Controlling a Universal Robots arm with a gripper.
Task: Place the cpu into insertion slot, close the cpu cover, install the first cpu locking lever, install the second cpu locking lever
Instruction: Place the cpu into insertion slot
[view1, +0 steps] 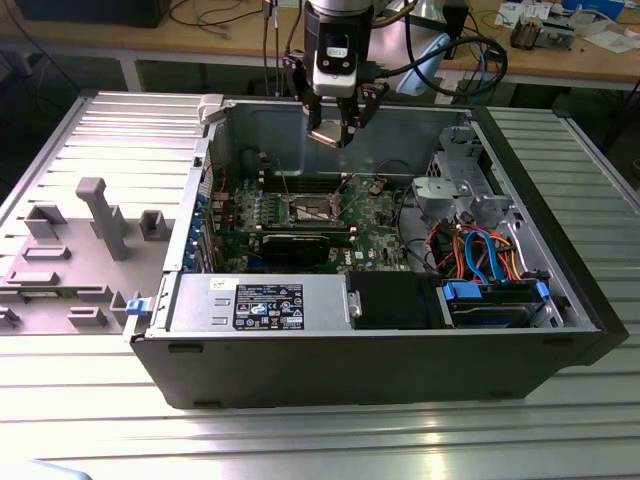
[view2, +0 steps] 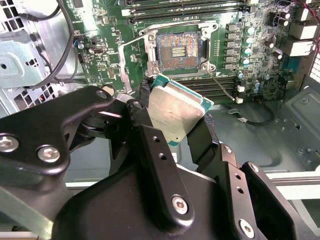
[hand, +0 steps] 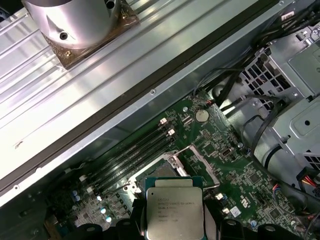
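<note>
Surface: ribbed metal table (view1: 90, 420). An open computer case (view1: 350, 360) lies on its side across the table's middle. A grey moulded fixture (view1: 100, 215) sits near the table edge on the exterior view's left. A wooden bench (view1: 210, 52) strewn with cables runs behind the far edge.

Inside the case: green motherboard (view1: 380, 215) on the floor, power supply (view1: 260, 305) along the near wall, blue and orange cables (view1: 480, 250) toward the exterior view's right.

The gripper (view1: 342, 128) hangs over the case near its far wall, about level with the rim and well above the board. In both wrist views its fingers (view2: 150, 145) pinch the cpu (view2: 175, 112) (hand: 173, 210) by opposite edges, metal top facing the cameras.

The insertion slot (view2: 178, 50) (view1: 308, 208) lies bare, contact field exposed. The cpu cover (view2: 134, 65) is swung open beside it.

The cpu is apart from the slot. In the second wrist view it shows over the memory slots (view2: 210, 85) just beside the socket.
</note>
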